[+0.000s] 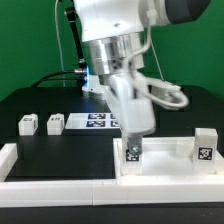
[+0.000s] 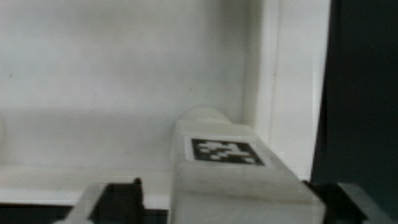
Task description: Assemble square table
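While two small white legs stand side by side toward the exterior view's left, the first leg and the second leg just apart, a broad stretch of the black table lies open in front of them. It is closed off at its left and near edges by a white border rail. To the right of the pair, the marker board lies flat, partly behind the arm. At centre, the claw is closed on the third leg, tag facing the exterior camera, at the left end of the square slab. In the wrist view its fingers flank that leg over the slab's white face, close beside the slab's edge, with black table beyond. At the slab's right end stands the fourth leg, well apart from the claw. The count: four legs, one slab, one marker board.
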`<state>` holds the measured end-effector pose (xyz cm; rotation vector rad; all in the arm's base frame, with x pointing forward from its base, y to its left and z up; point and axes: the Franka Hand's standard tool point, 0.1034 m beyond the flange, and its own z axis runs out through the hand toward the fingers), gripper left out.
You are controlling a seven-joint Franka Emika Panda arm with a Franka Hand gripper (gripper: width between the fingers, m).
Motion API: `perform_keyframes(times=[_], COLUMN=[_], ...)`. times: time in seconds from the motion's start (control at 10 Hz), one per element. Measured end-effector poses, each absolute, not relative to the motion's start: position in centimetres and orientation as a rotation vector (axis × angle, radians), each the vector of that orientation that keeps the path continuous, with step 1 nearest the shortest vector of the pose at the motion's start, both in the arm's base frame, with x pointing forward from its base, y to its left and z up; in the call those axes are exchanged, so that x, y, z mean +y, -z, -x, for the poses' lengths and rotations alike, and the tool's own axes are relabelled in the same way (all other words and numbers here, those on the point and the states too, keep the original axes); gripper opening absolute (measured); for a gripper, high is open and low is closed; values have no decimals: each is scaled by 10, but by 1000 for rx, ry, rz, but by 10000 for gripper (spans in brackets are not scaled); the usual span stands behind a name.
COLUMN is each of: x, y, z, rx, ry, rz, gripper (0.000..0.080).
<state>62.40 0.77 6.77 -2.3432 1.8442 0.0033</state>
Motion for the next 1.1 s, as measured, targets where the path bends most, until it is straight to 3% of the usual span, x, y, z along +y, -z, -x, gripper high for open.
perform_keyframes(times=[0.1, 0.4, 0.6, 0.8, 0.9, 1.0, 1.1], x=[10, 6, 4, -3, -5, -5, -5], y=[-66, -66, -66, -64, -64, -63, -63], z=[-625, -624, -624, -624, -624, -624, -624], rx=[1585, 1167, 952, 420, 419, 428, 428], ry=[60, 97, 112, 103, 124, 121, 121], rz=[2525, 2753, 2852, 3013, 3018, 3017, 3017], gripper=[593, 647, 647, 649, 649, 623, 488])
